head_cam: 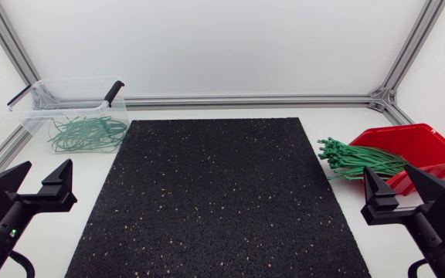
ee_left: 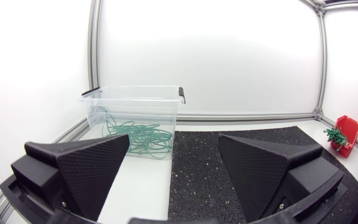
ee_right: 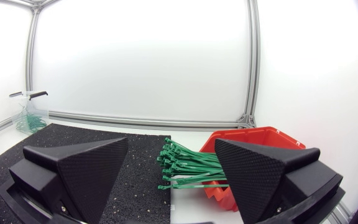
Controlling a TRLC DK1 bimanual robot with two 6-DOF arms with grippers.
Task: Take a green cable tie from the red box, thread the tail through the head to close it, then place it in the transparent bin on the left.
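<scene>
**Ties wait in the box, both claws open and empty**

The bundle of green cable ties (head_cam: 358,161) lies half out of the red box (head_cam: 423,143) at the tabletop's right edge. Its long axis runs across the table: heads point towards the black mat (head_cam: 215,201), tails lie back in the box. Looped green ties (head_cam: 87,133) lie in the transparent bin (head_cam: 68,104) at the far left corner. The mat covers the middle of the white table (head_cam: 207,112). The left gripper (head_cam: 46,165) and right gripper (head_cam: 388,170) sit at the near corners, fingers spread, holding nothing.
</scene>
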